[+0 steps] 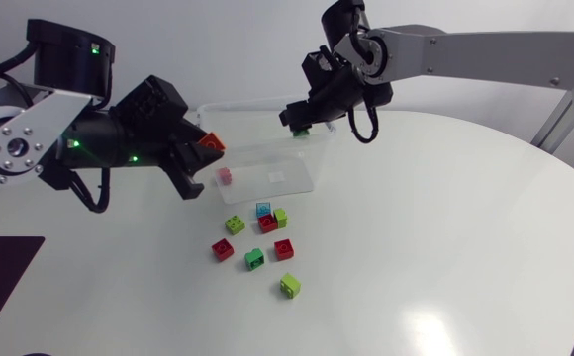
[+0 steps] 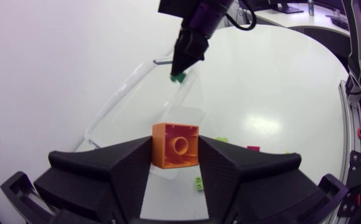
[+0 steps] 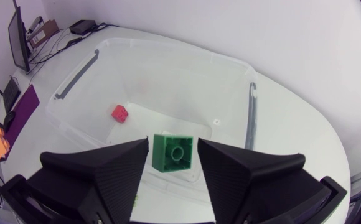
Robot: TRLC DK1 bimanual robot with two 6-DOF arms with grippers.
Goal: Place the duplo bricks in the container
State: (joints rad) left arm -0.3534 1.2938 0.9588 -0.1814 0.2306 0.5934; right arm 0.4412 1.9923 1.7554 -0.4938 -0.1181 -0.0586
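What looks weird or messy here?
Nothing stands out. The container sits level with one red brick inside, loose bricks lie on the table beside it, the left tool grips an orange brick and the right tool a green brick.

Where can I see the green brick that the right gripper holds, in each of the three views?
Head view: the green brick sits in the right gripper, over the clear container.
Left wrist view: the green brick is ahead of the left gripper, hanging from the right gripper over the container.
Right wrist view: the green brick is between the right gripper's own fingers, over the container.
Shared landmark: the clear container.
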